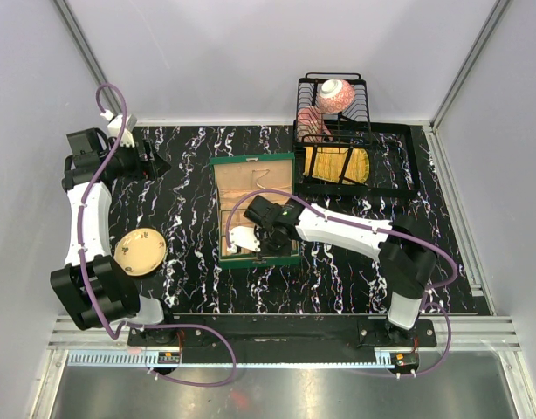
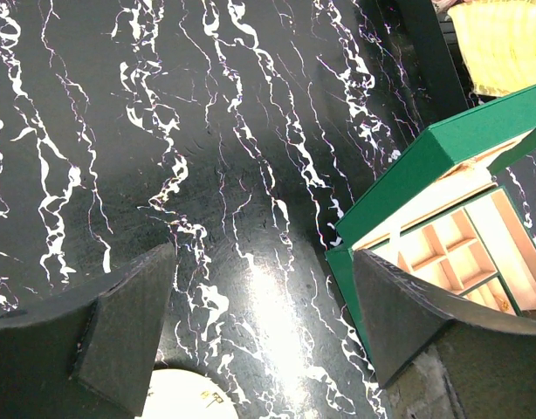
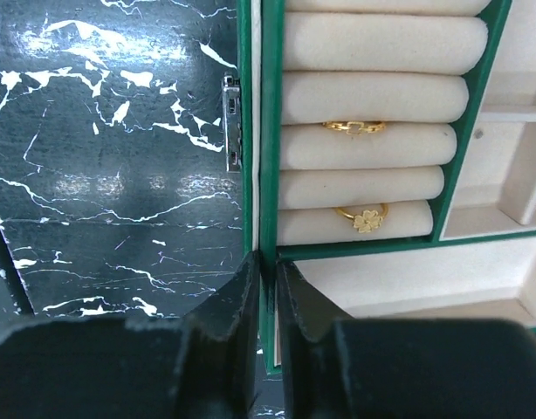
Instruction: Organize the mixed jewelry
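The green box (image 1: 253, 161) lies open mid-table, its beige lining showing. In the right wrist view two gold rings sit in its beige ring rolls: a plain-topped one (image 3: 353, 127) and a clover-shaped one (image 3: 366, 218). My right gripper (image 3: 270, 266) straddles the box's green side wall (image 3: 271, 131), one finger on each side, pinched on it; from above it (image 1: 250, 237) is at the box's near right part. My left gripper (image 2: 264, 323) hangs open and empty over bare table, far left at the back (image 1: 159, 161). A small gold piece (image 2: 205, 397) lies on the plate (image 2: 176, 393).
The round gold plate (image 1: 140, 250) sits left of the box, near my left arm. A black wire rack (image 1: 373, 188) at the back right holds a pink-patterned bowl (image 1: 335, 94) and a yellow item (image 1: 338, 163). The box's metal clasp (image 3: 232, 122) faces the marbled tabletop.
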{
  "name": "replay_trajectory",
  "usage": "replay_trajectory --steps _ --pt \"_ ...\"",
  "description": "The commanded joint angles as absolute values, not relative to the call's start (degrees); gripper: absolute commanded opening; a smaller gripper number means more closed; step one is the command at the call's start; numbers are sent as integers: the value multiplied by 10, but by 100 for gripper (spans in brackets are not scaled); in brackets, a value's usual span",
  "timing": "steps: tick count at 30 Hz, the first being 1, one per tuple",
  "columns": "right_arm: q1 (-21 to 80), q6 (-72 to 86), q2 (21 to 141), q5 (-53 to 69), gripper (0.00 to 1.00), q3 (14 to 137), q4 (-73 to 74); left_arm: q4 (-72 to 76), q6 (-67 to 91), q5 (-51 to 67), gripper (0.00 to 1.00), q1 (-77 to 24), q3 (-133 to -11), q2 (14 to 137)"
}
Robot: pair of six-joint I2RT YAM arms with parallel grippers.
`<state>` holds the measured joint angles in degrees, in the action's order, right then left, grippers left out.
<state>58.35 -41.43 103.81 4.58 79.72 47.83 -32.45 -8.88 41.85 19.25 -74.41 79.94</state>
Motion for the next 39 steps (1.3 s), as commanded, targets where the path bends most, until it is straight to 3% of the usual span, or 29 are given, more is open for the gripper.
replay_trajectory --steps 1,8,19,21,27,39 --pt "592 -409 1042 72 25 816 451 -312 -98 437 86 196 -744 802" --pt "592 -396 1034 57 41 813 441 -312 -98 441 86 197 -738 806" --pt "590 -375 980 -15 50 807 413 -291 -76 500 88 193 -737 822" --pt "583 -365 967 -25 59 805 410 -278 -65 524 89 188 -733 831" --pt "522 -328 925 -2 67 817 411 -197 -52 534 91 133 -696 837" --pt "435 -299 852 49 70 784 425 54 -2 519 95 9 -599 849"
